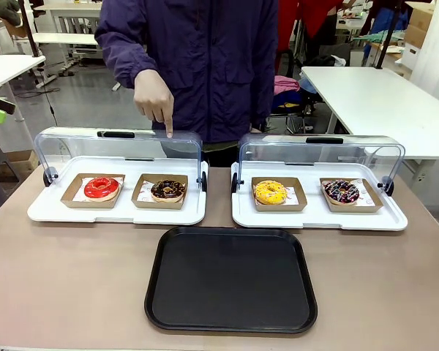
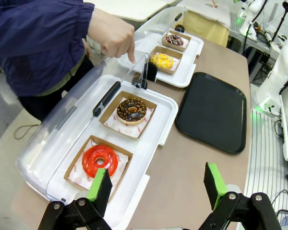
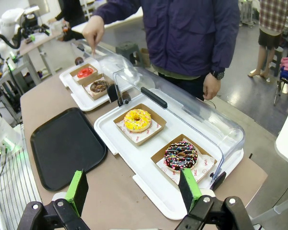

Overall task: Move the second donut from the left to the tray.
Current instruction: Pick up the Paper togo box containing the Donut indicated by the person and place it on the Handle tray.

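Left wrist view is showing my left gripper (image 2: 157, 184) hanging over the table's near edge, green pads spread wide with nothing between them, and my right gripper (image 3: 133, 186) is gaping just as empty in its own view. I am judging that I am only starting the approach, with nothing picked yet. Nearest me, low in the middle of the front view, the tray (image 1: 230, 281) is lying flat and bare. Just beyond it, two white display trays are sitting side by side with their clear lids tipped back. The left display tray (image 1: 117, 213) is holding a red-glazed donut (image 1: 102, 188) and, on its right, the second donut from the left (image 1: 167, 190), dark with pale crumbs, in its brown cardboard holder (image 1: 142, 199). The right display tray (image 1: 318, 219) is carrying a yellow donut (image 1: 271, 192) and a sprinkled dark donut (image 1: 342, 191). Farther up, the person's hand (image 1: 155, 99) is pointing a finger down over the crumbed donut. Next, I am thinking, my left gripper should be reaching over the white rim, closing gently on the holder, and lifting it clear of the lid.
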`<control>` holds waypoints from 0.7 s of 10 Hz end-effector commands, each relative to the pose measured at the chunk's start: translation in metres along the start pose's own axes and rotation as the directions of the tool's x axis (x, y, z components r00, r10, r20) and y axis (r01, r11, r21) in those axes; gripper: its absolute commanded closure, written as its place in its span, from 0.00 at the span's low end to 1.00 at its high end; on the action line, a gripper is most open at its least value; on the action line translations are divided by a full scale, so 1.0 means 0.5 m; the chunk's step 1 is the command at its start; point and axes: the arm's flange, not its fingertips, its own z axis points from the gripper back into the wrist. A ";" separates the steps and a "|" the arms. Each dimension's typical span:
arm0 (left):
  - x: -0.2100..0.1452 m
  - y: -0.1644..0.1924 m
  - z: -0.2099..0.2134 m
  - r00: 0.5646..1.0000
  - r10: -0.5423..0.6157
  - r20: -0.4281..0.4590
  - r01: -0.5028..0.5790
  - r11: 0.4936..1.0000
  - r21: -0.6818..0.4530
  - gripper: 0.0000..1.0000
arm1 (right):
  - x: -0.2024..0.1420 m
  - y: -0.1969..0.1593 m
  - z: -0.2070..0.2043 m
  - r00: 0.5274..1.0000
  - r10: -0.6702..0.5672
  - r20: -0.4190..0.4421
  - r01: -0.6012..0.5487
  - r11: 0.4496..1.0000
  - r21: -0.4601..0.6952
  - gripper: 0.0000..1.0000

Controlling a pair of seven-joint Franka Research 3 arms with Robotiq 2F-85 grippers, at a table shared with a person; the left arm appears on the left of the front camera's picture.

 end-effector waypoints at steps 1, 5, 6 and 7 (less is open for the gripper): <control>0.003 -0.002 0.001 1.000 -0.009 0.016 0.009 1.000 -0.007 0.00 | 0.005 -0.006 -0.002 0.999 0.025 0.031 -0.025 1.000 0.000 0.00; 0.003 -0.002 0.001 1.000 -0.009 0.016 0.009 1.000 -0.007 0.00 | 0.005 -0.006 -0.002 0.999 0.025 0.031 -0.025 1.000 0.000 0.00; 0.003 -0.002 0.001 1.000 -0.009 0.016 0.009 1.000 -0.007 0.00 | 0.005 -0.006 -0.002 0.999 0.025 0.031 -0.025 1.000 0.000 0.00; 0.000 0.000 0.000 1.000 0.000 0.000 0.000 1.000 0.000 0.00 | 0.005 -0.006 -0.002 0.999 0.025 0.031 -0.025 1.000 0.000 0.00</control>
